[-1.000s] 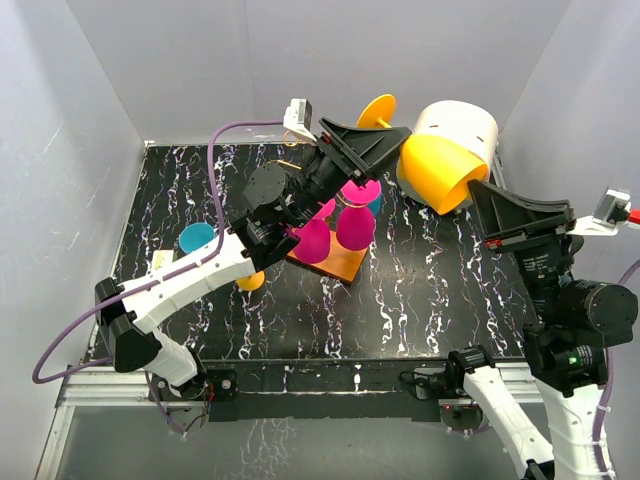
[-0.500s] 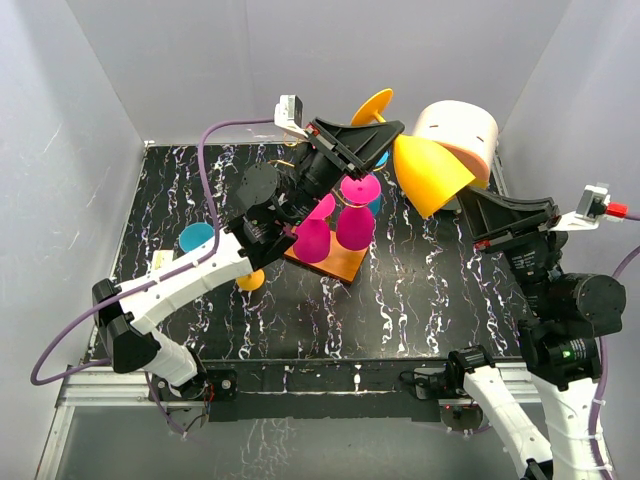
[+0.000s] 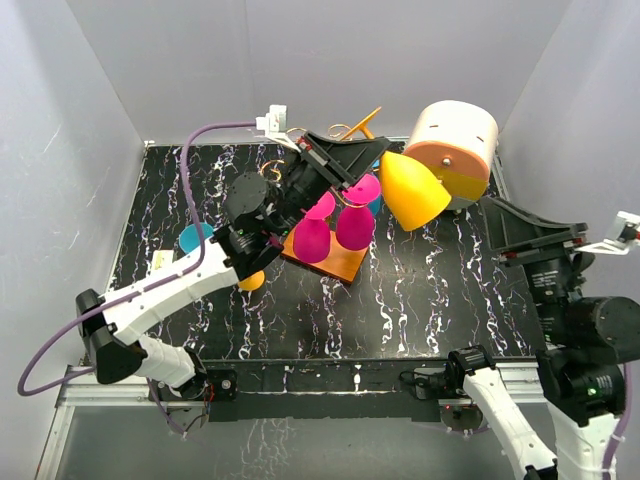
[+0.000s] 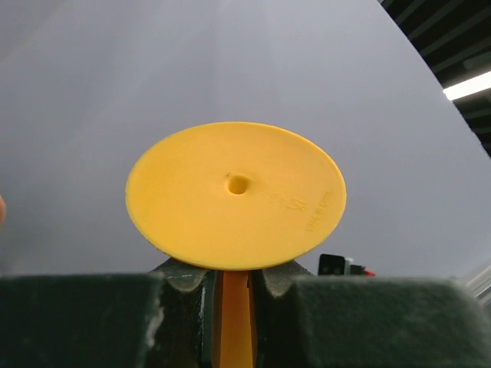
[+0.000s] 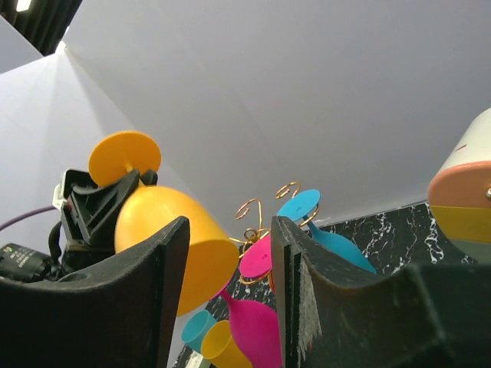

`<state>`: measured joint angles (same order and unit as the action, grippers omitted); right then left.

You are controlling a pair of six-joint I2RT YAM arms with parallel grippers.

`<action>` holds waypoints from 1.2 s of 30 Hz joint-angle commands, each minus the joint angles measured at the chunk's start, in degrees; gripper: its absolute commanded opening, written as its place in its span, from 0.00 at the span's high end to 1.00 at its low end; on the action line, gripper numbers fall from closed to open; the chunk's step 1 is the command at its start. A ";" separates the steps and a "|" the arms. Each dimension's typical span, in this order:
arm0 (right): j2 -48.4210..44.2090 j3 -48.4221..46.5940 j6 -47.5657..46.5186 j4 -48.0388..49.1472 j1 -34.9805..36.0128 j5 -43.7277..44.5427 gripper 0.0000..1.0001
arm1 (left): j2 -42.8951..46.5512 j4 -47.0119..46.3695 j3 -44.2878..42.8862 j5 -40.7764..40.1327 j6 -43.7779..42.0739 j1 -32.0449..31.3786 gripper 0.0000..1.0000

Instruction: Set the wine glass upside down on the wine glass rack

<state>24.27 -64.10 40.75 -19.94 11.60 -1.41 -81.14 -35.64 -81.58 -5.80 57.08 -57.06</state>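
My left gripper (image 3: 378,148) is shut on the stem of a yellow wine glass (image 3: 410,190), held in the air to the right of and above the wine glass rack (image 3: 338,262). In the left wrist view the stem (image 4: 234,318) sits pinched between the jaws of the left gripper (image 4: 234,280), under the round foot (image 4: 236,195). The rack's gold scrolls (image 5: 257,211) carry two pink glasses (image 3: 355,225) and a blue one (image 5: 341,245), hanging bowl down. My right gripper (image 3: 492,212) is open, empty and apart from the glass, to its right. In the right wrist view its left finger hides part of the yellow bowl (image 5: 165,230).
A big white, pink and yellow cylinder (image 3: 455,140) stands at the back right, close behind the held glass. A teal cup (image 3: 195,238) and a yellow cup (image 3: 250,280) sit on the black marbled table (image 3: 420,300), left of the rack.
The left gripper shut on the stem, then the right gripper opened and drew back to the right. The yellow glass swung left toward the rack, its bowl now tilted downward.
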 commanded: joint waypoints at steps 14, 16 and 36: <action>20.78 -25.47 6.67 -16.32 0.05 -18.75 0.45 | 7.91 8.79 4.70 36.58 -37.14 0.43 1.00; 21.63 -25.47 8.98 -16.37 0.09 -21.12 0.45 | 8.41 8.19 6.25 38.10 -40.86 0.41 1.00; 23.95 -22.73 9.22 -26.21 0.07 -36.74 0.52 | 5.73 9.72 5.05 42.04 -58.04 0.46 1.00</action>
<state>47.70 -86.37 52.47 -44.21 11.60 -34.72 -75.72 -23.75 -74.28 34.79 2.11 -56.73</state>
